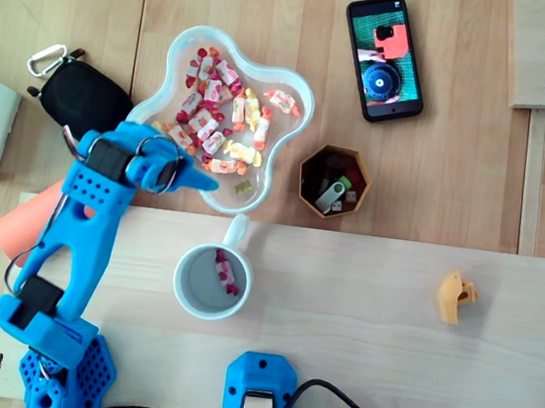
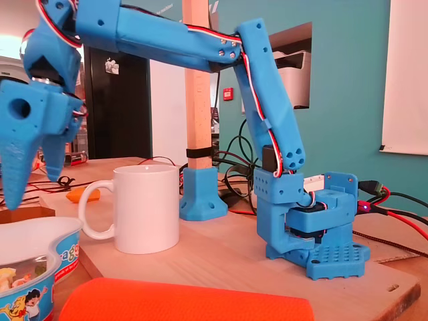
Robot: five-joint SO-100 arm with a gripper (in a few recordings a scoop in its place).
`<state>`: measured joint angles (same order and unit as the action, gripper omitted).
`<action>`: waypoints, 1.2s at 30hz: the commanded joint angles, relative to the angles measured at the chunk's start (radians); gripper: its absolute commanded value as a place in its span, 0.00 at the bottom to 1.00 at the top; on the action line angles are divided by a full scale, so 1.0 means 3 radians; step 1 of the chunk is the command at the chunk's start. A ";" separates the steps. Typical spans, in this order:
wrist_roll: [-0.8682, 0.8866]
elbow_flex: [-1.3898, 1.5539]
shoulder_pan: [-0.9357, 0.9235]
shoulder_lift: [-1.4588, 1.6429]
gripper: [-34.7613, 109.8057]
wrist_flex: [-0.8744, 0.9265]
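Overhead view: the blue two-finger gripper [image 1: 199, 177] hangs above the clear wavy plastic bowl [image 1: 278, 143] of wrapped candies [image 1: 213, 117], fingers [image 2: 15, 160] apart, empty. The white ceramic mug [image 1: 182, 279] nearby holds one candy [image 1: 227, 273].

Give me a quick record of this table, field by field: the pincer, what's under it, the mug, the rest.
pincer: open, nothing between its fingers
position: over the bowl's lower-left part, overhead view
bowl: clear, wavy-edged, holding wrapped candies
mug: white, on the board, one candy inside
hexagonal box: right of the bowl, USB sticks inside
phone: upper right of the bowl
yellow piece: board's right end
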<state>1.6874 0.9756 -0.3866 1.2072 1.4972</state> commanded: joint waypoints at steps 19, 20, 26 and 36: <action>0.0291 -0.1672 0.0189 -0.0946 0.56 0.0015; 0.0302 -0.1713 0.0210 -0.0987 0.56 0.0015; 0.0297 -0.1984 0.0225 -0.1232 0.56 0.0010; -0.0506 -0.2321 0.0169 -0.1774 0.56 -0.0281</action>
<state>1.5907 0.3375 -0.3221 0.6504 1.4619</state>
